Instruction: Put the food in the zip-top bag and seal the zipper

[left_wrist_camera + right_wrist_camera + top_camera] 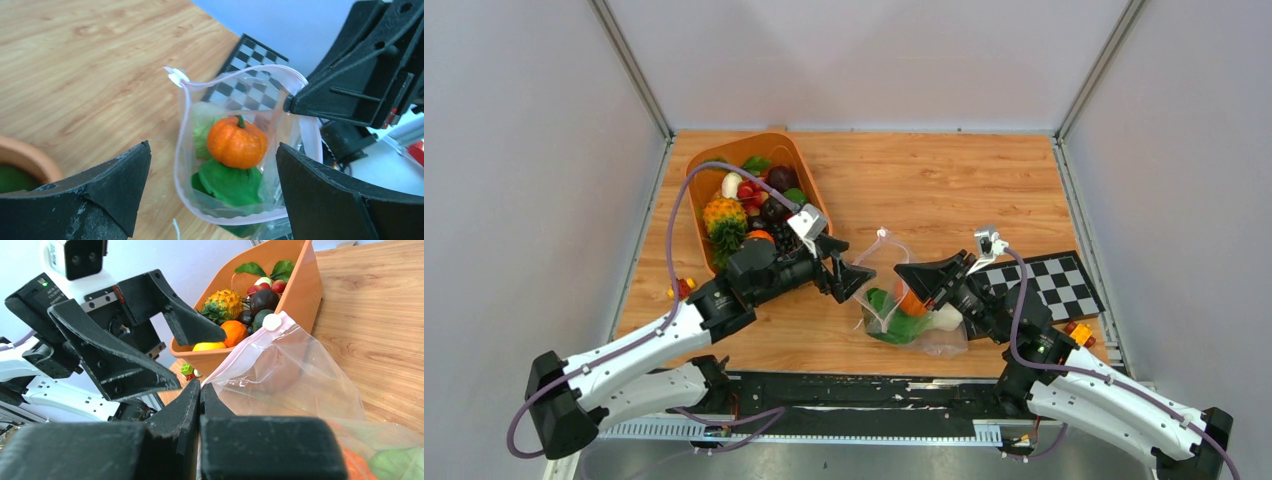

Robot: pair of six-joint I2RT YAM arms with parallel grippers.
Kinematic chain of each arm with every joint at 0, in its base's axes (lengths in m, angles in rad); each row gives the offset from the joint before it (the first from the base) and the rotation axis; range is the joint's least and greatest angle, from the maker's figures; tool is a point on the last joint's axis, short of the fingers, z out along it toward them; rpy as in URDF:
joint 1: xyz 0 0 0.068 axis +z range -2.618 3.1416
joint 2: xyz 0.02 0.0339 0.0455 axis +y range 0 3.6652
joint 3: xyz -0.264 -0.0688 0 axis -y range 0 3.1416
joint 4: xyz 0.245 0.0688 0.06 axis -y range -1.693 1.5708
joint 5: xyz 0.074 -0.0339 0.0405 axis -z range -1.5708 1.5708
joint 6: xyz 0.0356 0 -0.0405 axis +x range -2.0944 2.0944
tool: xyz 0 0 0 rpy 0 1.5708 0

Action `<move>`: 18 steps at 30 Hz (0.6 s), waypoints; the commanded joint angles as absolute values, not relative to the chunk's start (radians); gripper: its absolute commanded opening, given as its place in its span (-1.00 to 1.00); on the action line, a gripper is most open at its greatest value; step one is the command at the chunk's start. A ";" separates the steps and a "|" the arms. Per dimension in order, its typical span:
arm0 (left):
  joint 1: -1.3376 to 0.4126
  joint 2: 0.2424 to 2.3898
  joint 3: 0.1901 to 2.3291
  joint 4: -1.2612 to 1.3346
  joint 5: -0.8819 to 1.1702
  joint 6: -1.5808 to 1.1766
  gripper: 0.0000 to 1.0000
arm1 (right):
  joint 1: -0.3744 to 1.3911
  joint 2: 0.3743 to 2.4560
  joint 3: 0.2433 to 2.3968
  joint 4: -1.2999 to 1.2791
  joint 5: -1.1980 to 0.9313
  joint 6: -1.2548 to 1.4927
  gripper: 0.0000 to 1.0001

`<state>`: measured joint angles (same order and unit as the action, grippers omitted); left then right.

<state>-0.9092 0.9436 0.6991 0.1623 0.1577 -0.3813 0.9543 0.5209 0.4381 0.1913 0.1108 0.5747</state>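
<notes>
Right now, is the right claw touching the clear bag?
Touching. The right wrist view shows the right claw shut, with the rim of the clear bag pinched between its tips.

White arms (629,362), black hands (856,262), purple cables (671,232)

- Bright, even, diffuse light; only faint shadows on the table (954,180).
- Wrist views: near fingers (100,195) look soft, slightly blurred.
- Mild sheen on the bag (295,365).

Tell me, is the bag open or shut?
Open. The zip-top bag gapes: its mouth forms a wide loop, the pumpkin shows inside, the right pincer pinches its rim.
</notes>
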 commanded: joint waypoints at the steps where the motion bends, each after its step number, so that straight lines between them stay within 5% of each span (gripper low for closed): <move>1: -0.913 0.868 0.714 0.082 -0.028 -0.323 1.00 | 0.953 0.512 0.447 0.210 0.120 0.547 -1.00; 10: -0.896 0.869 0.794 -0.170 -0.442 -0.290 1.00 | 0.953 0.509 0.457 0.196 0.115 0.536 -1.00; 18: -0.694 0.959 0.853 -0.222 -0.398 -0.329 1.00 | 0.953 0.512 0.460 0.193 0.115 0.535 -1.00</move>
<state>-0.7895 0.9272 0.8085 -0.1963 -0.3874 -0.3161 0.9543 0.5209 0.4381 0.1761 0.1112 0.5556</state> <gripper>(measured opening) 0.998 0.015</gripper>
